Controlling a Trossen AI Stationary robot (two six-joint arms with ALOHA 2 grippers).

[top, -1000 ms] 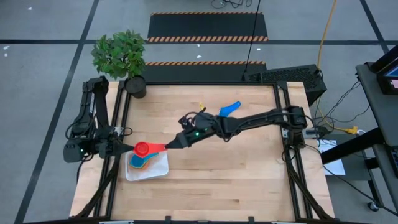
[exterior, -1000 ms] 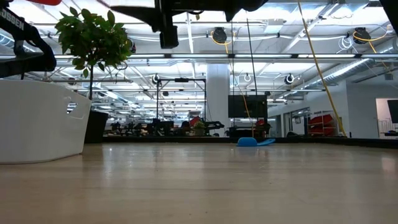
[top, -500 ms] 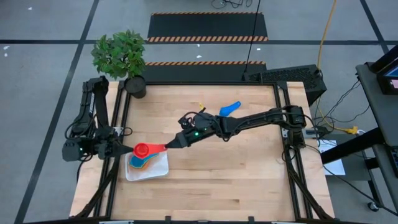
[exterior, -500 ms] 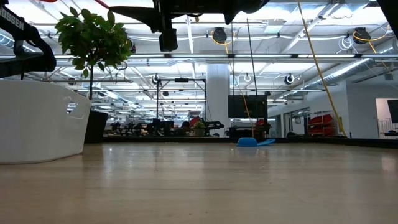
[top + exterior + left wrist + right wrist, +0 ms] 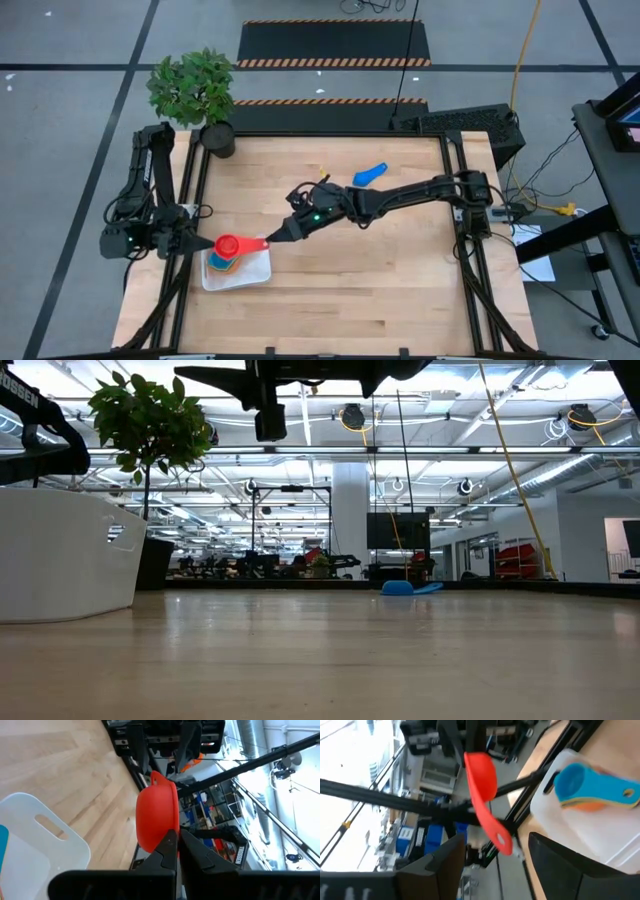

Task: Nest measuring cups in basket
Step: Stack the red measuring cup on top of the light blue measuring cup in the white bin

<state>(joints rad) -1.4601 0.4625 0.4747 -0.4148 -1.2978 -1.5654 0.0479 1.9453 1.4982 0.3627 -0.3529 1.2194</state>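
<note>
1 red measuring cup (image 5: 229, 243) over basket (image 5: 255, 270), left gripper (image 5: 207, 243) clamped on bowel rim; right gripper (image 5: 272, 239) still at handle, fingers now closing; cup slightly lower

basket (image 5: 255, 271) crowded by both arms, table (image 5: 400, 280) open
</note>
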